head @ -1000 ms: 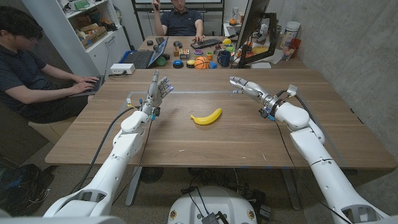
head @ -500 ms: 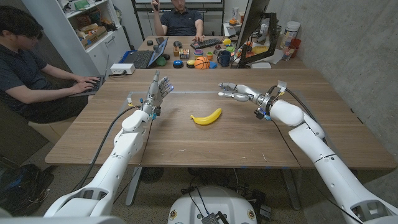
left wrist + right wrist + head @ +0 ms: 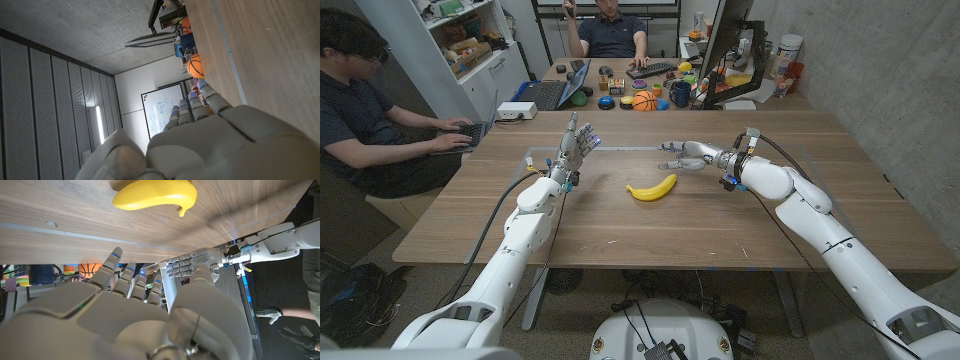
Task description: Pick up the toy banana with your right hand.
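Toy banana [image 3: 652, 188] lies on the wooden table [image 3: 620, 225] about mid-table, curved, its right tip pointing up toward the far side. Right hand [image 3: 686, 153] hangs just beyond the banana, on its far-right side, near but apart from it; fingers spread and reaching left, holding nothing. Right wrist view: the banana [image 3: 153, 196] sits on the wood past the right hand's fingertips [image 3: 116, 253], a clear gap between them, no contact. Left hand [image 3: 576, 145] stands well to the left of the banana, farther back on the table, raised with fingers apart and pointing level toward the far side, holding nothing. Left wrist view: back of the left hand [image 3: 220, 135] with fingers extended toward an orange basketball [image 3: 195, 65] at the table's far end. A person [image 3: 370, 115] types on a laptop at far left.
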You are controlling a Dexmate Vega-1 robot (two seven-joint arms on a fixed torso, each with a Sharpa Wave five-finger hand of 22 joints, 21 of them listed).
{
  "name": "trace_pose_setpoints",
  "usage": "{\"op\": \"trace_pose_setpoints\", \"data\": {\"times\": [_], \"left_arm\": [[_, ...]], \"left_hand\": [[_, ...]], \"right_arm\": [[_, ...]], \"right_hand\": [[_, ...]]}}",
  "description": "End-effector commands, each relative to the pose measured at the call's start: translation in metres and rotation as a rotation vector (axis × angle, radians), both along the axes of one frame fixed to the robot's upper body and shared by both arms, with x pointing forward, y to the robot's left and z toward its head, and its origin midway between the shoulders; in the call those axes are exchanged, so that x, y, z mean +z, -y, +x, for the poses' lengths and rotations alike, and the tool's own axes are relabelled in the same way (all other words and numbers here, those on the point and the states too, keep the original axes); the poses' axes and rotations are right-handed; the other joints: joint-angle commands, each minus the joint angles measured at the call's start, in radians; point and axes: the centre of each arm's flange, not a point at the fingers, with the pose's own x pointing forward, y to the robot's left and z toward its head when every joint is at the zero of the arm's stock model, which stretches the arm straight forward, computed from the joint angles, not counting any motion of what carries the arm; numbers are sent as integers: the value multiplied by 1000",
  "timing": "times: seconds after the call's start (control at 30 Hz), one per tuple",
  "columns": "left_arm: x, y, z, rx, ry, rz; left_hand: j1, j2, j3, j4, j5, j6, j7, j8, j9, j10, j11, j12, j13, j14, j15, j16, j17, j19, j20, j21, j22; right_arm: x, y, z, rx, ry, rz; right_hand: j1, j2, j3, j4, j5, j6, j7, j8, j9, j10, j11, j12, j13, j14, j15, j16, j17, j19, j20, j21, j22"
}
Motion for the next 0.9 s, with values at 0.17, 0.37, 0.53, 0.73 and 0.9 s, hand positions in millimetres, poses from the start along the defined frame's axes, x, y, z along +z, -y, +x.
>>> {"op": "trace_pose_setpoints", "data": {"times": [0.17, 0.37, 0.53, 0.73, 0.9], "left_arm": [[-2, 2, -3, -3, 2, -10], [-2, 4, -3, -10, 7, -11], [-3, 5, -3, -9, 5, -13], [-4, 5, -3, -10, 6, -18], [-4, 4, -4, -10, 10, -21]], "left_hand": [[17, 1, -6, 0, 2, 8, 0, 7, 5, 6, 2, 6, 1, 11, 3, 6, 4, 13, -1, 7, 4], [18, 1, -7, -1, 2, 9, -1, 7, 5, 7, 1, 6, 1, 12, 3, 6, 4, 14, -1, 7, 4], [18, 2, -7, -1, 1, 10, -2, 7, 5, 7, 1, 6, 1, 13, 3, 6, 4, 14, -2, 7, 4], [19, 3, -8, -1, 1, 16, -7, 9, 5, 16, -4, 9, 1, 16, 1, 7, 4, 15, -1, 7, 4], [19, 3, -9, -2, 1, 16, -10, 9, 5, 18, -4, 9, 1, 18, -2, 7, 4, 17, -2, 7, 4]], "right_arm": [[-9, -22, 2, -38, 89, -214], [-13, -33, 4, -41, 90, -290], [-17, -42, 6, -41, 100, -339], [-21, -50, 9, -43, 115, -380], [-25, -54, 9, -59, 144, -413]], "right_hand": [[39, 5, 3, -15, 15, 23, -16, 14, 6, 19, -11, 13, 6, 23, -24, 1, 5, 10, 1, 7, 6], [50, 2, 3, -19, 21, 27, -20, 14, 7, 16, -2, 13, 7, 17, -10, -4, 6, 5, 0, 4, 6], [61, 0, 4, -23, 25, 41, -30, 19, 7, 13, -1, 12, 7, 21, -5, -4, 7, 5, 4, 4, 6], [71, -1, 6, -27, 29, 39, -32, 17, 8, 12, -1, 12, 8, 22, -5, -5, 7, 5, 7, 4, 6], [85, -1, 9, -31, 34, 49, -34, 21, 8, 13, -2, 13, 9, 22, -13, -7, 7, 4, 5, 3, 7]]}}
